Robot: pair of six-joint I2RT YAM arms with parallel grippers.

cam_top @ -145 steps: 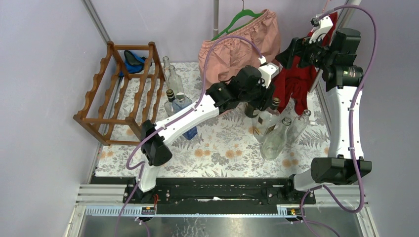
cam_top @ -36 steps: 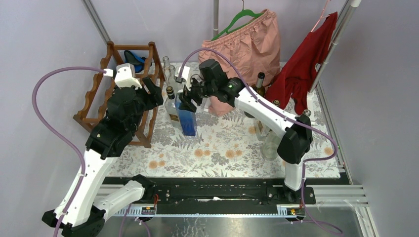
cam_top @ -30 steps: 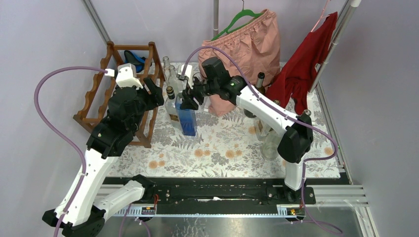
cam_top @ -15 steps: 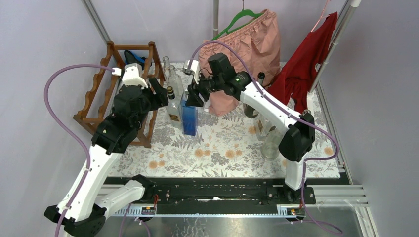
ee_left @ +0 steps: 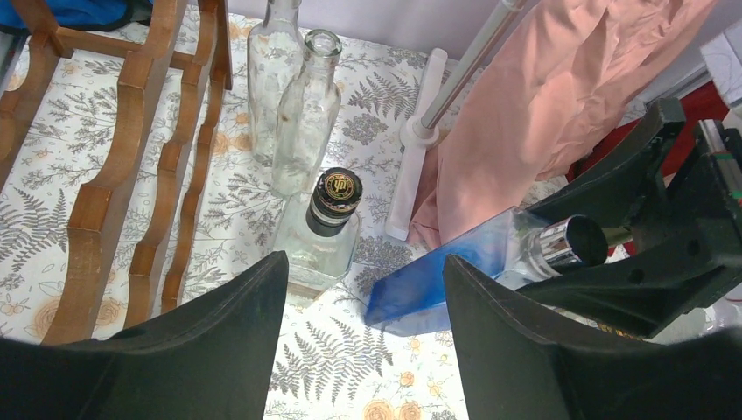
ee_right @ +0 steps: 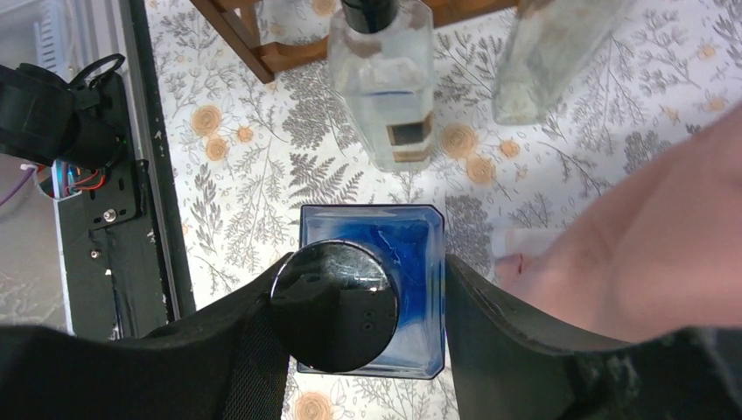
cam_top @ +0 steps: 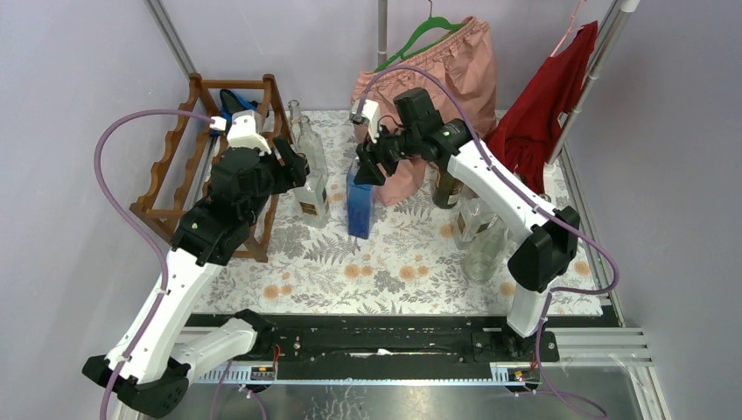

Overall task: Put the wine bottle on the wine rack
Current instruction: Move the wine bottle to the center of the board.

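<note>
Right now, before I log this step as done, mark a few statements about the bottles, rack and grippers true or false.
The right gripper straddles the blue bottle's cap. True.
The left gripper holds the black-capped bottle. False: it is open; the bottle stands on the table beyond it.
A bottle lies on the wine rack. False: none shows on its visible rails.
Pink shorts hang on a green hanger. True.

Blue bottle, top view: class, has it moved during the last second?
Yes. The blue bottle has slid right, farther from the wine rack, which stays put.
</note>
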